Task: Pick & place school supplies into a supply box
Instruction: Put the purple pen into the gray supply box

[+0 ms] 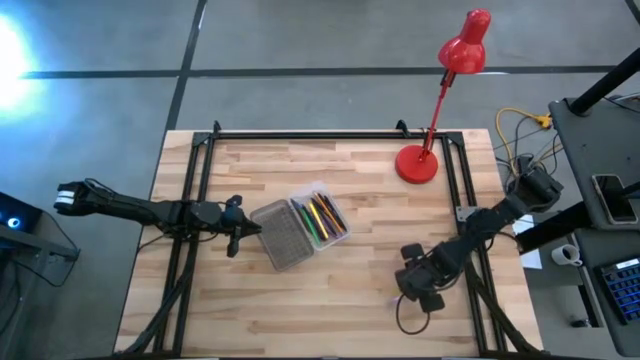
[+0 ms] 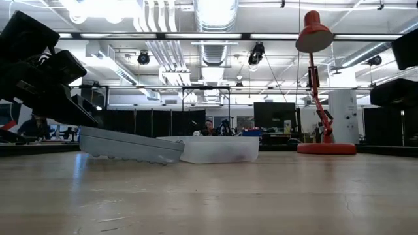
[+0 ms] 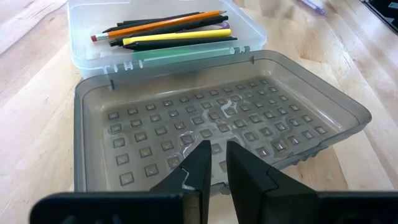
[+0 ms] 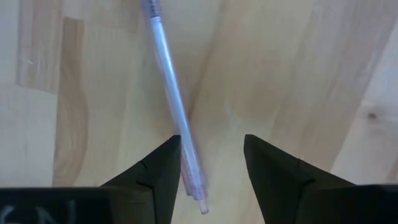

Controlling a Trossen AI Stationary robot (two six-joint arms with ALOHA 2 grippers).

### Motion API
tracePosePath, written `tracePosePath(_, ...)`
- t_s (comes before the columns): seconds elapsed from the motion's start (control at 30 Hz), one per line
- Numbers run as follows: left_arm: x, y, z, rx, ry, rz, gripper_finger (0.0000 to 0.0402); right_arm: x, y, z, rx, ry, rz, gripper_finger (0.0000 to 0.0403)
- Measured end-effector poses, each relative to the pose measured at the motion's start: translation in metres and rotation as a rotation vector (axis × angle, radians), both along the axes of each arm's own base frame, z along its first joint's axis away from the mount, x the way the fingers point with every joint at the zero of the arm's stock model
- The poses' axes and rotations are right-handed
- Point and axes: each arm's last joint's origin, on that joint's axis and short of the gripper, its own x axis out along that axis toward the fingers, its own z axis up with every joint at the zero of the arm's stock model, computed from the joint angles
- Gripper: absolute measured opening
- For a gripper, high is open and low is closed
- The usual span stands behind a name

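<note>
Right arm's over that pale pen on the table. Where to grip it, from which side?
Mid-barrel, straight down from above. The pale pen lies flat on the bare table, thin and straight, nothing beside it. The right gripper is open above it, but the pen sits against one finger, so probably shift sideways to centre it, fingers crossing the barrel, before closing.

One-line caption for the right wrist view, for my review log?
Right gripper open above a pale purple pen lying on the wooden table, pen beside one finger.
</note>
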Motion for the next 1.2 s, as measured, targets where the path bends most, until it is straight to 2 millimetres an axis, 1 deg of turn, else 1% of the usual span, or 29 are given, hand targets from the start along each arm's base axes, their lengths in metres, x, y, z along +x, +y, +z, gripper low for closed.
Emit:
tracePosePath(0.27, 0.0, 0.0, 0.0, 0.0, 0.0, 0.0, 0.0034, -0.004, 0.009, -0.007, 0.047, -0.06, 0.038, 0.0171)
tracePosePath(0.5, 0.0, 0.0, 0.0, 0.0, 0.0, 0.0, 0.0034, -0.008, 0.005, -0.02, 0.028, -0.1, 0.01, 0.017)
tracePosePath(0.6, 0.0, 0.0, 0.0, 0.0, 0.0, 0.0, 0.0034, -0.01, 0.006, -0.025, 0.002, -0.097, 0.022, 0.0163)
tracePosePath(0.7, 0.0, 0.0, 0.0, 0.0, 0.0, 0.0, 0.0034, -0.012, 0.007, -0.03, -0.052, -0.101, 0.006, 0.0141)
tracePosePath(0.9, 0.0, 0.0, 0.0, 0.0, 0.0, 0.0, 0.0034, -0.011, 0.006, -0.034, -0.074, -0.084, -0.127, 0.0063)
tracePosePath(1.0, 0.0, 0.0, 0.0, 0.0, 0.0, 0.0, 0.0034, -0.01, 0.005, -0.034, -0.075, -0.089, -0.247, 0.003)
tracePosePath(1.07, 0.0, 0.0, 0.0, 0.0, 0.0, 0.0, 0.0034, -0.009, 0.003, -0.034, -0.067, -0.089, -0.358, 0.0019)
tracePosePath(1.2, 0.0, 0.0, 0.0, 0.0, 0.0, 0.0, 0.0034, -0.005, -0.002, -0.035, -0.04, -0.102, -0.607, 0.002)
